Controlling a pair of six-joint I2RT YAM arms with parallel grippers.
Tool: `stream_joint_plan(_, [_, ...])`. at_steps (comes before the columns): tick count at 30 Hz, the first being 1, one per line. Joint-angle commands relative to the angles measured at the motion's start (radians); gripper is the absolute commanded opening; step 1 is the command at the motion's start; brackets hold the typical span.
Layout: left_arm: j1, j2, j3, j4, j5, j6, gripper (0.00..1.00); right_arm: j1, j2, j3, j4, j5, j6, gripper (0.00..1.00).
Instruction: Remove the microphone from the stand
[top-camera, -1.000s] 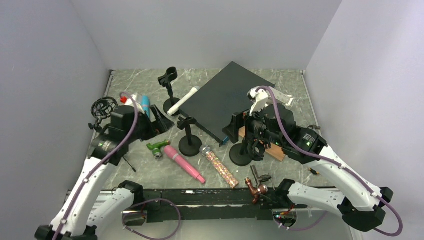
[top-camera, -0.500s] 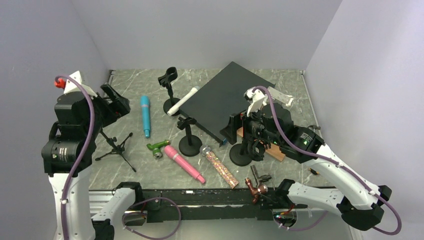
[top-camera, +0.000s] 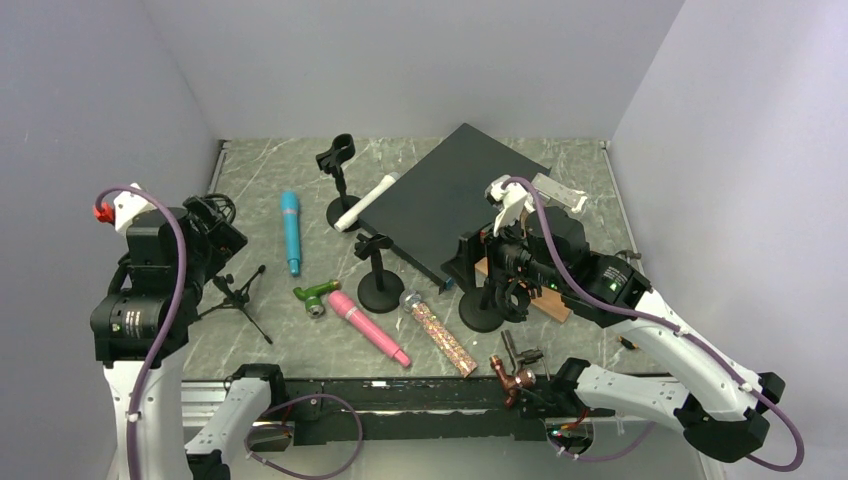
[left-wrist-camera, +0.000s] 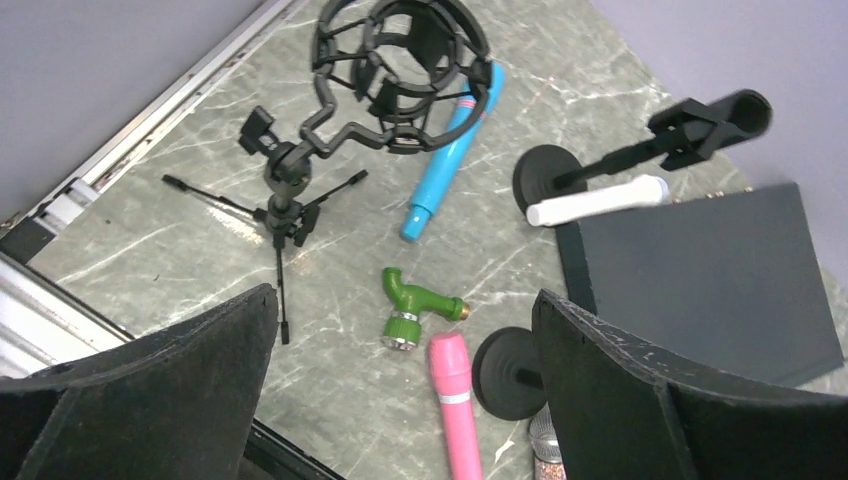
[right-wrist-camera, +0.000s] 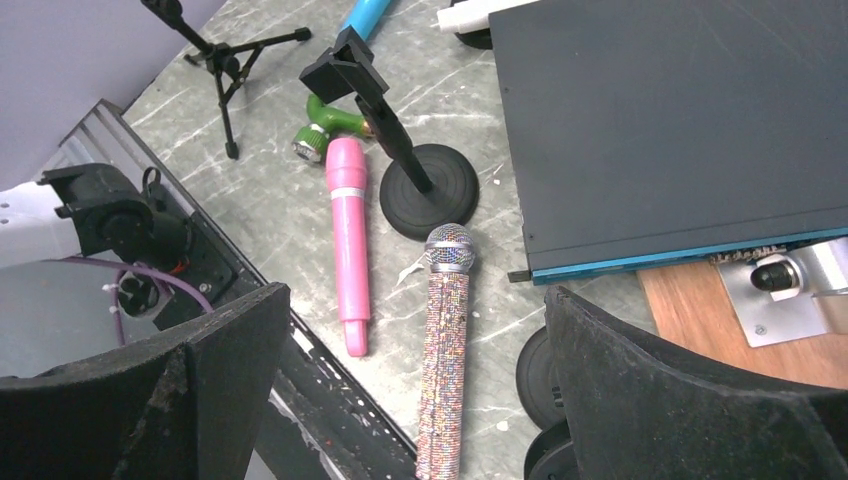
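The microphone (top-camera: 291, 232) lies beside the stand (top-camera: 238, 292), already out. Left gripper (left-wrist-camera: 405, 293) and right gripper (right-wrist-camera: 417, 292) gape, holding nothing.

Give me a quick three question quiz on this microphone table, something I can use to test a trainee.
1. True or false: every microphone in view is clipped into a stand.
2. Which lies nearest the green fitting? A: pink microphone. B: white microphone. C: glitter microphone.
3. Fill in: on the left gripper and the right gripper, the jaws stand ___ and hold nothing.

Key: 1 false, for one the blue microphone lies flat on the table; 2 A; 3 open.
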Motion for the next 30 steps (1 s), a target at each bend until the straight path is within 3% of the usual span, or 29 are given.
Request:
stream_joint_plan(1, [0.011, 0.021, 0.001, -0.02, -0.088, -0.071, 0.99, -0.002, -0.02, 0.023, 0.025, -0.036, -0.047, 1.0])
stream_joint_plan(6, [0.029, 0.046, -0.031, 0.062, -0.059, 0.016, 0.99, -0.003, -0.019, 0.026, 0.025, -0.038, -0.071, 1.0])
stream_joint_plan(12, [0.051, 0.073, -0.078, 0.245, -0.122, 0.402, 0.99, -0.002, -0.024, 0.017, 0.035, -0.042, -0.086, 1.0])
stream_joint_plan(15, [0.057, 0.067, -0.113, 0.299, -0.127, 0.508, 1.0, -0.003, -0.023, 0.019, 0.03, -0.046, -0.092, 1.0])
stream_joint_plan(18, [0.061, 0.048, -0.166, 0.284, -0.126, 0.473, 0.99, -0.004, -0.023, 0.014, 0.034, -0.05, -0.093, 1.0])
stream_joint_plan(23, [0.063, -0.083, -0.362, 0.391, -0.137, 0.413, 0.98, -0.004, -0.029, -0.008, 0.045, -0.046, -0.09, 1.0])
stream_joint_plan(30, [0.063, -0.208, -0.599, 0.544, -0.243, 0.339, 0.76, -0.01, -0.023, -0.011, 0.046, -0.043, -0.099, 1.0])
